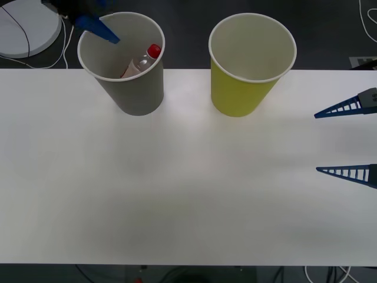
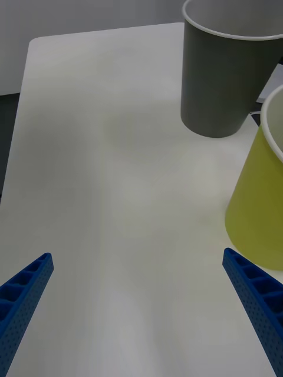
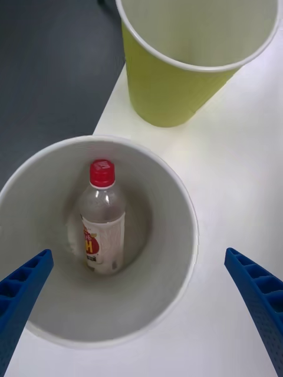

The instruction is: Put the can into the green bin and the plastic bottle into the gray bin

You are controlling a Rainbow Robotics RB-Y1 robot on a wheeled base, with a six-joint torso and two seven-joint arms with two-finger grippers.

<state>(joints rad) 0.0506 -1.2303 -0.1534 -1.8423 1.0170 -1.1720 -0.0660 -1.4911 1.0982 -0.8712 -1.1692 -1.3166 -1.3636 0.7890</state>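
Observation:
The gray bin [image 1: 136, 88] stands at the table's back left. The plastic bottle [image 3: 102, 224], clear with a red cap, leans inside it, cap up. My left gripper [image 3: 137, 254] hovers open just above that bin's mouth, nothing between its fingers; one blue finger [image 1: 97, 28] shows over the rim. To the gray bin's right stands the green bin [image 1: 244, 88], upright, its visible inside white and bare. The can is out of view. My right gripper [image 1: 317, 143] waits open at the table's right side, holding nothing.
The white table [image 1: 188, 194] stretches wide in front of both bins. A white round object [image 1: 26, 26] and cables lie on the dark floor behind the table's back left edge. The green bin [image 2: 259, 206] is close to my right gripper.

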